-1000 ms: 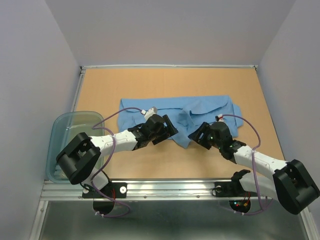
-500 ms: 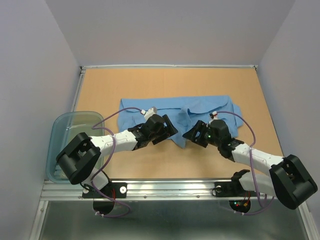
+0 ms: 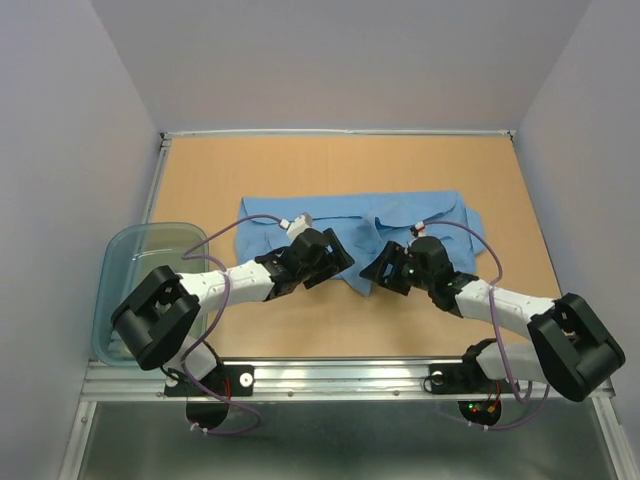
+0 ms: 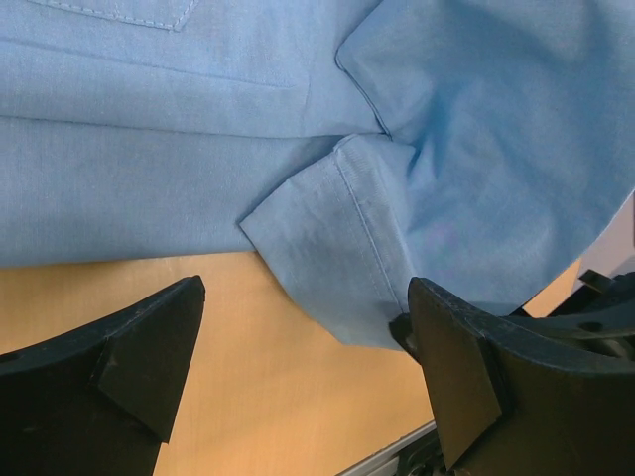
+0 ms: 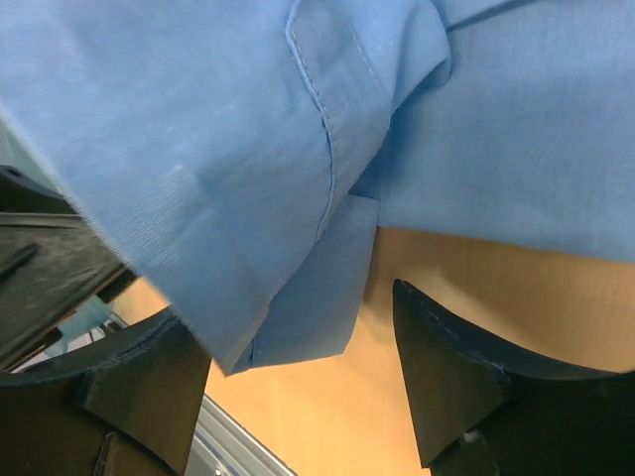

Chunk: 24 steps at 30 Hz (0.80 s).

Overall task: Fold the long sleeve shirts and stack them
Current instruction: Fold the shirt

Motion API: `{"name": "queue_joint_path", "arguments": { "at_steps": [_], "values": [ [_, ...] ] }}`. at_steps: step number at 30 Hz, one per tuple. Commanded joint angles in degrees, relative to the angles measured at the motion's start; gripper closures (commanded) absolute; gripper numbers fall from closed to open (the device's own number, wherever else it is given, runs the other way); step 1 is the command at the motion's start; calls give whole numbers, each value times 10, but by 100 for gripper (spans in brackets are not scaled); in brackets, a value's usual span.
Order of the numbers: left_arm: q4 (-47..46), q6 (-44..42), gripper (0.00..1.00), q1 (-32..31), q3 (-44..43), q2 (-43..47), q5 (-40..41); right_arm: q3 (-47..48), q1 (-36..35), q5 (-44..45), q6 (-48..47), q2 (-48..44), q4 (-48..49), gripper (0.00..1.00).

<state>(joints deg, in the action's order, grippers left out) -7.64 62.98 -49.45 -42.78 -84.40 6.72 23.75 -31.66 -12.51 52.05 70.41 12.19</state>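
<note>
Your left gripper (image 4: 303,297) is spread wide over a hem flap, gripping nothing. Your right gripper (image 5: 293,317) also gapes, with cloth hanging between its fingers, unclamped. One light blue thin cloth long sleeve shirt (image 3: 350,212) lies at the centre of the top view, and one clear bluish plastic tub (image 3: 125,255) sits lower left.

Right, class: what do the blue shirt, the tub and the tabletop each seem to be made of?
Shirt: thin woven cloth, matte, perhaps cotton; stitched hems and soft creases show.
Tub: clear bluish plastic, slightly glossy; see-through walls.
Tabletop: smooth matte tan board, wood or laminate; no grain can be made out.
</note>
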Motion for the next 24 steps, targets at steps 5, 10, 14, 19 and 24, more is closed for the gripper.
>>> {"name": "queue_joint_path", "arguments": {
  "at_steps": [5, 10, 14, 19, 24],
  "values": [
    [9, 14, 5, -2, 8, 42, 31, 52, -27, -28, 42, 58, 83, 28],
    [16, 22, 5, -2, 22, 70, 51, 67, -46, -12, 45, 92, 86, 34],
    [22, 28, 5, -2, 29, 87, 60, 71, -48, -8, 50, 90, 82, 51],
    [25, 44, 5, -2, 44, 121, 64, 82, -48, 1, 84, 67, 94, 86],
    [16, 64, 5, -2, 56, 154, 67, 94, -48, -12, 112, 62, 149, 99]
  ]
}}
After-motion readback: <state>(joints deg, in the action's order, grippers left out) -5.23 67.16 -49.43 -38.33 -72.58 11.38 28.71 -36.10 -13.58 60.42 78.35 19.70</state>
